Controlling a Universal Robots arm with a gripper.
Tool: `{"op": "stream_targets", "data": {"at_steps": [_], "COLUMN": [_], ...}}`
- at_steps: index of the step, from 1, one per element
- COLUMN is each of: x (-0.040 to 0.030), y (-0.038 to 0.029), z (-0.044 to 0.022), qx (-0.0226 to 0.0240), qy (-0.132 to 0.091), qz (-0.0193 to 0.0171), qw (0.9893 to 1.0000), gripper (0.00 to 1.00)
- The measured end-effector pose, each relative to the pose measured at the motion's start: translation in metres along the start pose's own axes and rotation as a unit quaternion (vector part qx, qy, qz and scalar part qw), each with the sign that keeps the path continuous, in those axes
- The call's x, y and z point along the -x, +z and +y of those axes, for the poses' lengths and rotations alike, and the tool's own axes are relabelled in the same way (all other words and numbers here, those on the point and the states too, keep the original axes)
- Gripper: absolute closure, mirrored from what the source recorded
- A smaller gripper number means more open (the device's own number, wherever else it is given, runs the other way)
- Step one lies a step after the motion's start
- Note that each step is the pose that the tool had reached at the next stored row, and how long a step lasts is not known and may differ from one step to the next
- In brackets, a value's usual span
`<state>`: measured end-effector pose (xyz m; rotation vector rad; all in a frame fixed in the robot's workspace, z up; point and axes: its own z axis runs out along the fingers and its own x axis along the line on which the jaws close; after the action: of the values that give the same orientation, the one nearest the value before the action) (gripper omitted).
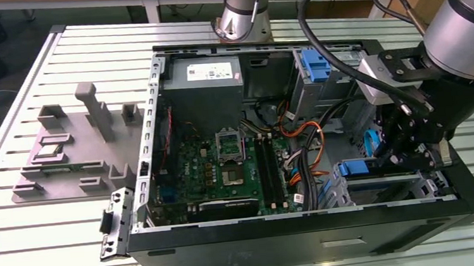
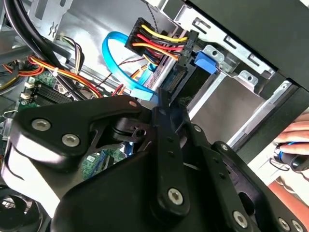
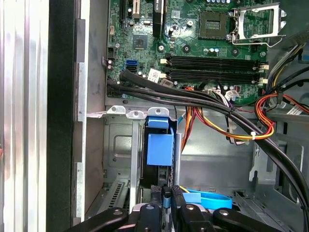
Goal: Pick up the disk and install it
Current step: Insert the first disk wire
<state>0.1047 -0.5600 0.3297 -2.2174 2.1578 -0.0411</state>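
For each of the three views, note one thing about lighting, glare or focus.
Exterior view: even light, pale glare along the slatted table. Second wrist view: the black gripper looms close and soft, bright sheen on its left link, while the coloured cables are crisp. First wrist view: the motherboard is sharp, and the case wall lies in dark shadow.

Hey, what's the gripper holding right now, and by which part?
The gripper seems to pinch the disk by its near end edge, with the disk standing on edge in the drive cage.

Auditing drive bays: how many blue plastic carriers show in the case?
2: far blue carrier, in the bay by the arm base; near blue carrier, in the bay beneath its wrist. Others may be hidden.
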Motion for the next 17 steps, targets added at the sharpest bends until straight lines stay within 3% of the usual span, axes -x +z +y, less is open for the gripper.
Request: {"op": "stream_targets", "data": {"at_steps": [3,6,8,9,13,16,17], "x": [0.0001,0.0002,0.0003,0.0004,0.0004,0.0004,0.0005], "y": [-0.0033,-0.0122,-0.0194,-0.0306,-0.0308,-0.0307,-0.0307], "z": [-0.0002,-0.0006,-0.0010,-0.0018,-0.0018,-0.0022,-0.0022], "qx": [0.0000,0.0000,0.0000,0.0000,0.0001,0.0116,0.0129], "qy": [0.000,0.000,0.000,0.000,0.000,0.000,0.000], "qz": [0.0000,0.0000,0.0001,-0.0001,0.0000,-0.0002,-0.0003], "qw": [1.0000,1.0000,1.0000,1.0000,1.0000,0.9999,0.9999], "gripper": [0.76,0.76,0.76,0.76,0.76,0.76,0.76]}}
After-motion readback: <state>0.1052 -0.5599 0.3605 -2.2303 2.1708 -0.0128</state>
